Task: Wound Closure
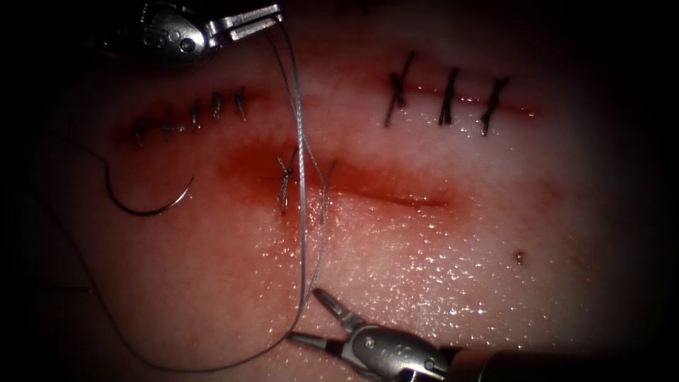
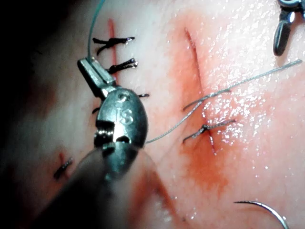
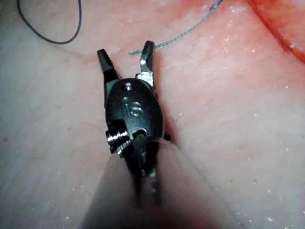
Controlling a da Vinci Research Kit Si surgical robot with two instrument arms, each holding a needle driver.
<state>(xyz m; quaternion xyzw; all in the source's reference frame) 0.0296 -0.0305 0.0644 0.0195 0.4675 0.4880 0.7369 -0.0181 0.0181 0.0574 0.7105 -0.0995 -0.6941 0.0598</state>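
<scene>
1. At the bottom of the endoscope view, the right tool (image 1: 311, 316) lay low over the tissue (image 1: 495, 233), its jaws spread wide in a V and holding nothing; the thread (image 1: 303, 212) passed just beside the jaw tips.
2. The thread, pale grey and twisted, ran from there up the middle of the frame as two strands crossing the cut (image 1: 396, 198); a darker length swept in a long arc along the lower left.
3. The cut was a dark red slit ringed by red fluid (image 1: 247, 170), with one knotted stitch (image 1: 284, 184) at its left end and the rest gaping.
4. The needle (image 1: 145, 205), a thin dark curve, lay free on the tissue left of the cut, held by neither tool and not in the tissue.
5. Farther up, two finished rows of dark stitches (image 1: 445, 99) sat at upper right and upper left.
6. In the upper left, the left tool (image 1: 272, 15) had its jaws closed on the thread's upper end, hanging slack.
</scene>
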